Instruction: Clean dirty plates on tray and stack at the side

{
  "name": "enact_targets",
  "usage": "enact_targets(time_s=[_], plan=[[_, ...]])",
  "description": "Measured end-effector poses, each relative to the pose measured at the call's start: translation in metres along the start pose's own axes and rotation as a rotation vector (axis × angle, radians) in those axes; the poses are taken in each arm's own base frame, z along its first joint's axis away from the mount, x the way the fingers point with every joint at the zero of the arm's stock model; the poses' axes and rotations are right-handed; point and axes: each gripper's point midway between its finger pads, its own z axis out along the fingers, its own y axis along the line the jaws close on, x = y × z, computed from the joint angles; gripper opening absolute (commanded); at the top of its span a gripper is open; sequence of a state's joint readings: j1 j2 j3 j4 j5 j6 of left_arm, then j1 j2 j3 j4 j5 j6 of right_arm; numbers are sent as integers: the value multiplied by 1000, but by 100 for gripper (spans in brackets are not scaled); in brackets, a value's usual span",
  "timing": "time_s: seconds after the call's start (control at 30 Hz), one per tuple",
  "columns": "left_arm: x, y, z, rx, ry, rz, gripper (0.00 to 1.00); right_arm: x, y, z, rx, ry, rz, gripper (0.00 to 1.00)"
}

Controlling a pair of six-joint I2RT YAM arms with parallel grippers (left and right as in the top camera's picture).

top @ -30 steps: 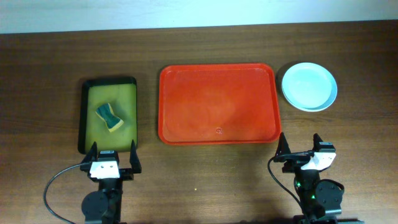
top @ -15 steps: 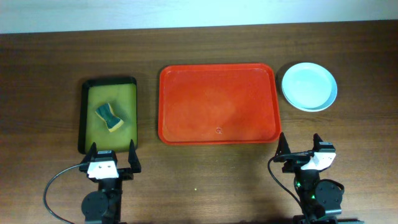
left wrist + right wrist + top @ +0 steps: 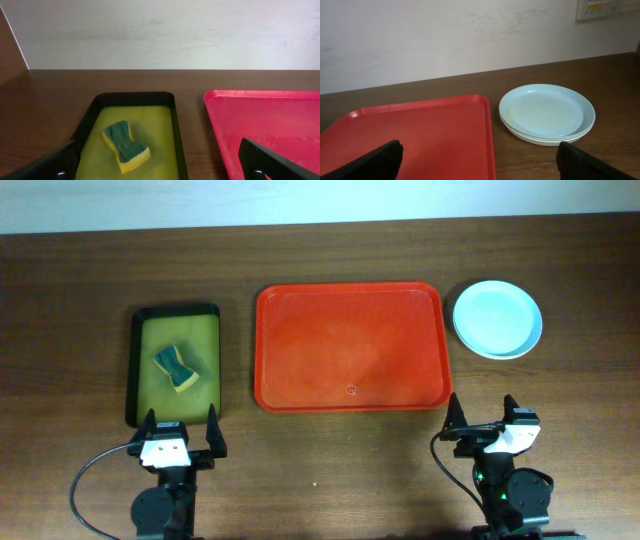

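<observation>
Only writing you've got is that wall label point(image 3: 600, 7) at the top right of the right wrist view, and it's too blurry to read. Nothing has shifted since a second ago. The plates point(image 3: 498, 319) sit stacked on the counter point(image 3: 330, 480), pale blue one on top, just right of the tray point(image 3: 350, 347) by its far corner, not touching it. Left pincer point(image 3: 181, 420) and right pincer point(image 3: 481, 412) are both spread wide near the counter's front edge. The small black tray point(image 3: 176, 308) with its sponge point(image 3: 175, 368) sits left, a strip of counter between the trays.
</observation>
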State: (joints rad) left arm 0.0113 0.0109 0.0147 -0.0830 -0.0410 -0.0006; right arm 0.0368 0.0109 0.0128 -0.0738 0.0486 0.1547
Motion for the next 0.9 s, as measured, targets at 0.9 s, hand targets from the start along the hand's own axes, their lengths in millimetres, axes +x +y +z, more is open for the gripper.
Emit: enact_targets(time_s=[0.9], plan=[[0,0,0,0,0,0,99,0,1,0,-5,1,-140,99]])
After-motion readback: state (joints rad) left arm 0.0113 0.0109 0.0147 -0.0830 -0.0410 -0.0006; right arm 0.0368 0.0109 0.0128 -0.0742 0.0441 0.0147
